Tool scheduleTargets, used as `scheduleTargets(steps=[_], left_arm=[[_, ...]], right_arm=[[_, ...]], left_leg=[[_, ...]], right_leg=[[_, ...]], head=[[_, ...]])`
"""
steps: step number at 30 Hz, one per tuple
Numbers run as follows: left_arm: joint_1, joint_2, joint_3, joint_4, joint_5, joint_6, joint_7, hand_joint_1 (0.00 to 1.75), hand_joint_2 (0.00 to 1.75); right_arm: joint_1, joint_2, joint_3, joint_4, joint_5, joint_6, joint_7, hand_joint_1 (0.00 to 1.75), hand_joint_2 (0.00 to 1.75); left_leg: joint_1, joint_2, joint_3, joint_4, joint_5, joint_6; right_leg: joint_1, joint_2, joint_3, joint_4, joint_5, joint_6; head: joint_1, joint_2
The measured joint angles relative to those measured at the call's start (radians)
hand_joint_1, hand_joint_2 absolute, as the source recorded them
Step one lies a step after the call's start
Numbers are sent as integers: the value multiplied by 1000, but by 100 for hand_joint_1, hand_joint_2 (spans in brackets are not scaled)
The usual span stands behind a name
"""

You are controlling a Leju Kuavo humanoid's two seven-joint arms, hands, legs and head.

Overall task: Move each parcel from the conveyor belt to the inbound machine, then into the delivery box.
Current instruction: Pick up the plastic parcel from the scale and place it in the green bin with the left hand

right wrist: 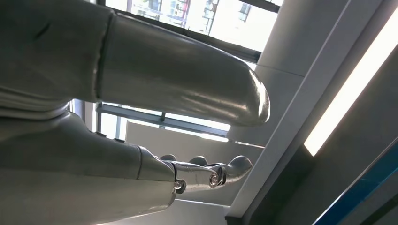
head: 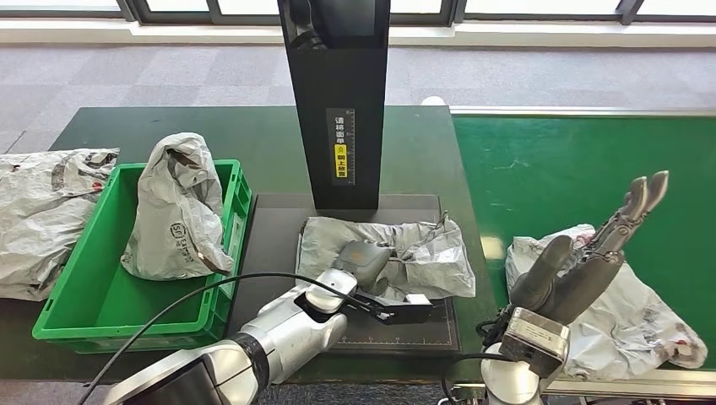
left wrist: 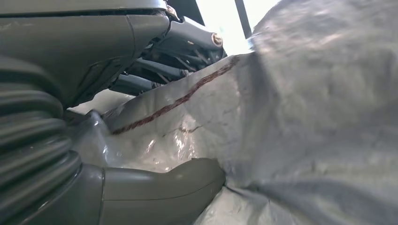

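Conveyor belt (head: 583, 160), green, on the right, carries one grey parcel (head: 650, 325) near its front edge. Inbound machine (head: 338, 101), black column over a dark platform (head: 270, 228), has a second grey parcel (head: 422, 253) lying flat on it. Delivery box (head: 93, 287), green crate at left, holds a third grey bag (head: 173, 211) standing upright. Left hand (head: 371, 274) rests on the platform parcel, thumb pressed into the plastic; whether it actually grips is unclear. Right hand (head: 591, 261) raised above the belt parcel, fingers spread, holding nothing.
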Motion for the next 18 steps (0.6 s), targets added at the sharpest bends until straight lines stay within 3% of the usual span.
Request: scheduleTargets(steps=[7, 14, 18], left_arm=[[1, 0, -19, 2, -42, 107, 54, 175, 175], [9, 1, -23, 14, -129, 301, 179, 175, 175], [10, 11, -26, -8, -244, 560, 319, 175, 175]], right_arm=[[7, 0, 0, -2, -2, 0, 0, 0, 0], [8, 0, 0, -3, -1, 0, 0, 0, 0], [11, 0, 0, -3, 1, 0, 0, 0, 0]], left_leg=[[0, 0, 0, 0, 0, 0], [0, 0, -1, 0, 1, 0], [0, -1, -3, 0, 1, 0]], right_leg=[[0, 0, 0, 0, 0, 0], [0, 0, -1, 0, 0, 0], [0, 0, -3, 0, 0, 0]], head=[[0, 0], [0, 0], [0, 0]])
